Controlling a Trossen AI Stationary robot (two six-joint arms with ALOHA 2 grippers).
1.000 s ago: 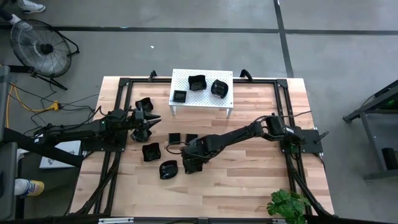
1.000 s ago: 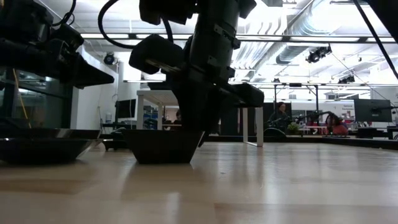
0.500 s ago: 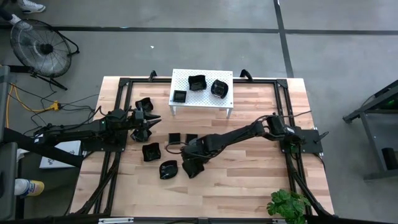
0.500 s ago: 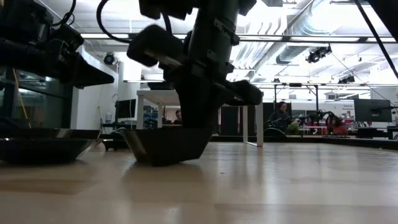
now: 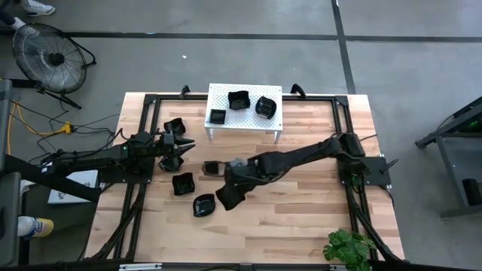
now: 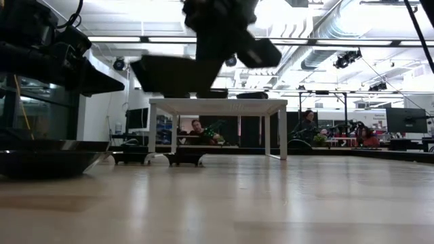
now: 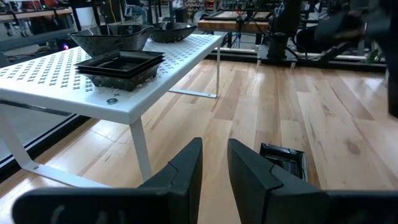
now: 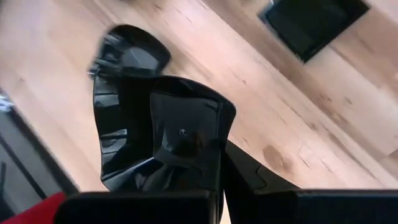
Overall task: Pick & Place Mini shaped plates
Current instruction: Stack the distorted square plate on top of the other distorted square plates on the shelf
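The right claw (image 5: 232,192) hangs over the middle of the tabletop (image 5: 301,218), clamped tight on the rim of one black plate (image 5: 227,197). The low view shows that plate (image 6: 178,73) lifted clear of the wood, well above it and roughly level (its underside faces the camera). From the right wrist, the held plate (image 8: 163,134) fills the space just ahead of the fingers, its glossy hollow turned outward.

Just left of the carried plate, a rounder plate (image 5: 203,205) sits on the tabletop, and another (image 5: 182,184) lies a little farther left and farther back. A small flat square one (image 5: 212,167) rests near the arm, toward the stand.

The white perforated stand (image 5: 244,108) is at the far middle of the tabletop with three plates on it: a small square (image 5: 218,116), a larger dish (image 5: 239,99) and a wavy one (image 5: 264,107).

The left claw (image 5: 179,146) waits at the left side, its fingers (image 7: 186,168) a narrow gap apart and gripping nothing. More plates (image 5: 175,126) lie close around it.
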